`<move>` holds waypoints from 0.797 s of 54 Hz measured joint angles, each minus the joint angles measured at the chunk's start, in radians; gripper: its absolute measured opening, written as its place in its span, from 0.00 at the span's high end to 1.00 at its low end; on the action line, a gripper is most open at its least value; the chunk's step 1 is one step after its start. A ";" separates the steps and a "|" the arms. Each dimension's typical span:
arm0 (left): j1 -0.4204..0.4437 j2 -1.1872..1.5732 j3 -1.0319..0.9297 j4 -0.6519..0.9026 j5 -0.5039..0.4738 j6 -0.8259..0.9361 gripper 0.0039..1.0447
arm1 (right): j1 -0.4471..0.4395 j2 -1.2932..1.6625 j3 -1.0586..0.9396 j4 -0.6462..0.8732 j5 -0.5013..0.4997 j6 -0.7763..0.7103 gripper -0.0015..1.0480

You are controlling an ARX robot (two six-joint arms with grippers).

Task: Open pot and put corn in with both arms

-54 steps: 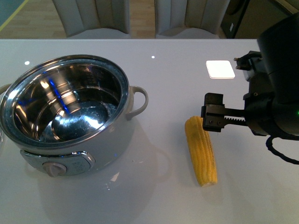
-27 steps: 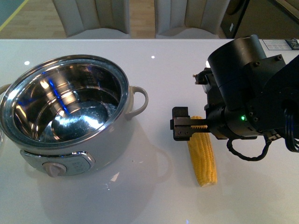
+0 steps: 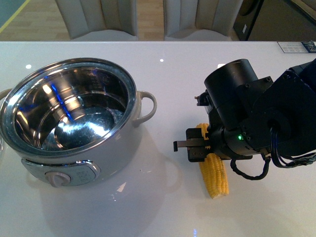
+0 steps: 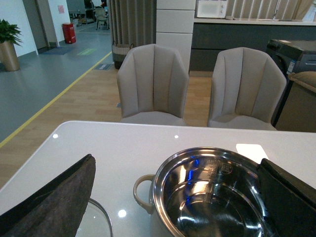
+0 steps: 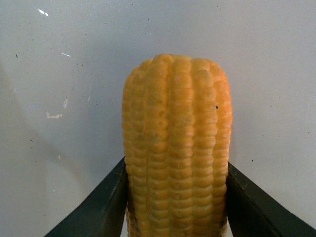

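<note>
The pot stands open at the left of the white table, its shiny steel bowl empty and its knob facing me. To its right the yellow corn lies on the table. My right gripper is down over the cob and shut on it; in the right wrist view both dark fingers press the corn from either side. The left arm is out of the front view. In the left wrist view my left gripper is held open and level, short of the pot, with nothing between its fingers.
A glass lid lies on the table beside the pot, at the edge of the left wrist view. Two grey chairs stand behind the table's far edge. A white loop handle sticks out of the pot toward the corn.
My right arm has swung left and down over the corn, and its gripper has shut on the cob. The pot has not moved.
</note>
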 joint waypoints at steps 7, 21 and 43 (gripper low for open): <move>0.000 0.000 0.000 0.000 0.000 0.000 0.06 | 0.002 0.000 0.000 0.008 0.020 -0.003 0.67; 0.000 0.000 0.000 0.000 0.000 0.000 0.06 | -0.002 -0.025 -0.042 0.110 0.035 0.023 0.78; 0.000 0.000 0.000 0.000 0.000 0.000 0.06 | -0.064 -0.229 -0.045 0.179 -0.077 0.283 0.81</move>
